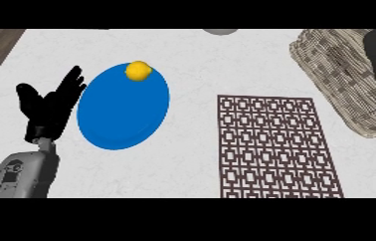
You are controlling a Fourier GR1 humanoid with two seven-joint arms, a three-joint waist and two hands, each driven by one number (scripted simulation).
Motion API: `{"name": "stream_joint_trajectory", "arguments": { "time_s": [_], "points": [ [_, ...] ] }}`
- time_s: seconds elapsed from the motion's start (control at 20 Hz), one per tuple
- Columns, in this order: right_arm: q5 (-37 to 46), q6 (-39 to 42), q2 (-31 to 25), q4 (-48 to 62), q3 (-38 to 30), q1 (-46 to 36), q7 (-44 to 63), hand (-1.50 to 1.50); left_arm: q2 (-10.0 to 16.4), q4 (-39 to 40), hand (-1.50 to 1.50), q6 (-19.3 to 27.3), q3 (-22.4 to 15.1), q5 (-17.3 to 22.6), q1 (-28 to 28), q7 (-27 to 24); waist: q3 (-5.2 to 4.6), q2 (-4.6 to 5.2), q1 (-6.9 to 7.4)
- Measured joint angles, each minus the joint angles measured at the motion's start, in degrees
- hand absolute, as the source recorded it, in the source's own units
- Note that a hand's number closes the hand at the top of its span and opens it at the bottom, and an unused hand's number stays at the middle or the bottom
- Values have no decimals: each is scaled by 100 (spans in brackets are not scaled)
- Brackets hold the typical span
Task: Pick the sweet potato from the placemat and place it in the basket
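White, grey-veined stone table, viewed from steeply above. On the left half, a blue oval plate is noted; a small round yellow object is set on its far rim. Just beside the plate, toward the table's left edge, the left robot hand is held upright on a grey forearm, spread wide, with nothing held and apart from the plate.

Right of centre, toward the near edge, a flat brown lattice-patterned placemat is laid; its whole pattern is seen uncovered.

At the far right corner, a pale woven wicker basket is recorded, cut by the right edge. Over it the right robot hand is seen only as a black shape; wide, narrow or holding cannot be told.

Sweet potato: not made out; its place cannot be told.

A grey rounded object is cut off at the far edge.
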Motion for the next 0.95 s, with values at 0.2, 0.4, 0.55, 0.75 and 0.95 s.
{"name": "stream_joint_trajectory", "arguments": {
  "time_s": [0.2,0.4,0.55,0.75,0.95],
  "points": [
    [-139,-466,-8,-517,-192,168,37,-150,60,-40,0,-24,84,54,56,45,-2,-43,-70],
    [-412,-725,67,-1249,-376,461,42,-150,145,-71,0,-62,178,73,242,-18,-5,-108,-198],
    [-662,-699,270,-2043,-381,842,87,-150,175,-45,0,-58,266,106,311,-35,-9,-154,-319],
    [-1140,-391,632,-3187,-238,1493,137,-150,225,-131,0,-45,355,130,506,4,-12,-233,-480],
    [-1544,138,975,-4331,5,2230,198,-150,267,-117,0,-42,451,164,580,-25,-17,-265,-604]
  ]
}}
